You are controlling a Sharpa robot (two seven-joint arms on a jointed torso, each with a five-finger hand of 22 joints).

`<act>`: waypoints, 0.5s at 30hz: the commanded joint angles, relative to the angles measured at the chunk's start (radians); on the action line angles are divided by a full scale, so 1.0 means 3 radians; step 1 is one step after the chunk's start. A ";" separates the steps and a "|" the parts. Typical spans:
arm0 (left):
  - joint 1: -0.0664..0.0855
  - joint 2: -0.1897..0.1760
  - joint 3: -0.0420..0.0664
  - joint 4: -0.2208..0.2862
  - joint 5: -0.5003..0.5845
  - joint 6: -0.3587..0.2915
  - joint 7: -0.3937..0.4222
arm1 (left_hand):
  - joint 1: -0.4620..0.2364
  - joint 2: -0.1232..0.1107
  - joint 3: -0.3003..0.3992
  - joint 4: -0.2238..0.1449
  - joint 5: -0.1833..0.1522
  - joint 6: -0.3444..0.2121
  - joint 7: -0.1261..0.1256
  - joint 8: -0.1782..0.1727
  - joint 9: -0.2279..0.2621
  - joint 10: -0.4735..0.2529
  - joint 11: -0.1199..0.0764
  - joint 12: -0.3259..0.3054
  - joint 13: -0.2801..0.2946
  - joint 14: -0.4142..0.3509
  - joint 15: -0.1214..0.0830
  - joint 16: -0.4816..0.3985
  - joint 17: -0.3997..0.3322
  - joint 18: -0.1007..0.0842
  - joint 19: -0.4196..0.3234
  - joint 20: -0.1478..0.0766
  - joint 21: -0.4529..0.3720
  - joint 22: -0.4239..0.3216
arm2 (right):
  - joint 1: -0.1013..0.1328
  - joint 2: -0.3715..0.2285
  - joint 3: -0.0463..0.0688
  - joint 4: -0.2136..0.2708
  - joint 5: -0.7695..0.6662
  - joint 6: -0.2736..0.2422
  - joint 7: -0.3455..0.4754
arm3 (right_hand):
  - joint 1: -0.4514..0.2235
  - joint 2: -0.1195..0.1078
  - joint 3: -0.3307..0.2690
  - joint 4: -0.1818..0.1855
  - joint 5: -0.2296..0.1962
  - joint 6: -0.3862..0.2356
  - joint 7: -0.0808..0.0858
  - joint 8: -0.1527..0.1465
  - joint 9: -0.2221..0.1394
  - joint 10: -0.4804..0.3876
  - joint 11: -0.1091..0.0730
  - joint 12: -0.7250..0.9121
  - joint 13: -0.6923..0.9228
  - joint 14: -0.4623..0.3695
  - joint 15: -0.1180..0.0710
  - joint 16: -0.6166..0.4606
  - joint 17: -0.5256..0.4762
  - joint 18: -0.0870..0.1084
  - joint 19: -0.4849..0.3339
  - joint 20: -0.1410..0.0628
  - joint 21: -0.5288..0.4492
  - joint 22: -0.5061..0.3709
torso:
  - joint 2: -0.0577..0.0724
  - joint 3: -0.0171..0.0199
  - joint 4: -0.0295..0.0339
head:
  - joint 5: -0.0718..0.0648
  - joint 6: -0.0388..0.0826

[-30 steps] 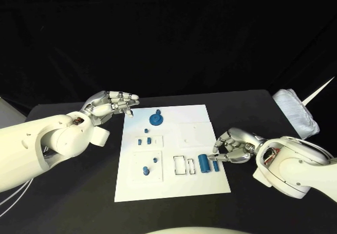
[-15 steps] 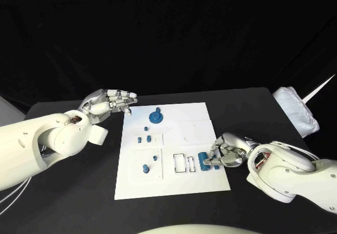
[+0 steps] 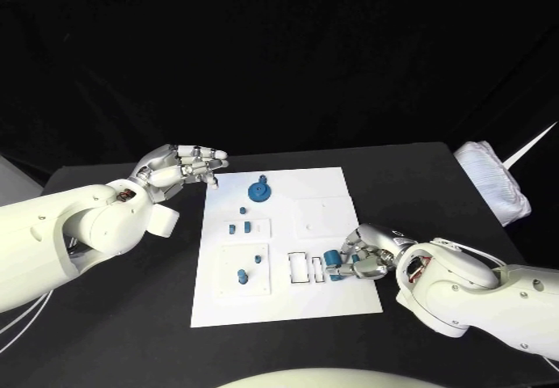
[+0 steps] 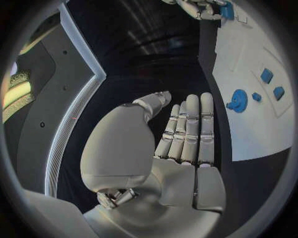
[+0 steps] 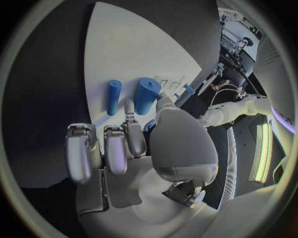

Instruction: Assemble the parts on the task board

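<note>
- Right hand (image 3: 371, 255) sits low at the task board's (image 3: 326, 307) near right edge, fingers curled around a thick blue cylinder (image 5: 148, 95); a thinner blue cylinder (image 5: 113, 96) lies just beside it.
- Left hand (image 3: 181, 168) hovers off the board's far left corner, fingers apart, holding nothing.
- Judged step: picking up the cylinder. Next, it likely needs lifting and carrying to the outlined slots (image 3: 305, 267) beside it.

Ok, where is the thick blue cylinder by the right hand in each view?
Head view: thick blue cylinder near the task board's right edge, at the right hand.
Left wrist view: cylinder at the circle's rim.
Right wrist view: cylinder just beyond the thumb.
Shared landmark: the right hand beside it.
</note>
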 commanded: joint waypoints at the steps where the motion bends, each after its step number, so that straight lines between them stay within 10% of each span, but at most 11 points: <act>1: 0.0001 0.0000 0.0002 0.0012 0.0026 0.0026 0.0034 | -0.0010 0.0027 -0.0012 -0.0003 0.0003 0.0010 -0.0003 0.0021 -0.0003 -0.0016 -0.0006 0.0022 -0.0005 -0.0022 0.0000 -0.0019 -0.0003 0.0048 0.0018 -0.0005 -0.0011 -0.0003 | -0.0029 0.0055 -0.0005 -0.0043 -0.0180 0.0075 -0.0130 | -0.0009 0.0048 -0.0039 0.0000 0.0026 0.0035 -0.0010 0.0024 -0.0006 0.0025 -0.0012 -0.0016 0.0144 0.0258 -0.0026 0.0017 0.0400 -0.0064 0.0263 -0.0020 0.0026 0.0748 | -0.0002 -0.0001 -0.0001 | -0.0005 -0.0009; 15: 0.0001 -0.0011 0.0002 0.0024 0.0029 0.0042 0.0018 | -0.0010 0.0027 -0.0012 -0.0003 0.0003 0.0010 -0.0003 0.0021 -0.0003 -0.0016 -0.0006 0.0022 -0.0005 -0.0022 0.0000 -0.0019 -0.0003 0.0048 0.0018 -0.0005 -0.0011 -0.0003 | -0.0061 0.0165 -0.0005 -0.0139 -0.0246 0.0156 -0.0183 | 0.0188 0.0109 -0.0078 -0.0011 0.0213 0.0073 -0.0046 0.0134 0.0019 0.0032 -0.0045 -0.0040 0.0166 0.0267 -0.0055 0.0032 0.0449 -0.0072 0.0274 -0.0046 0.0059 0.0768 | -0.0005 -0.0005 0.0002 | -0.0007 -0.0015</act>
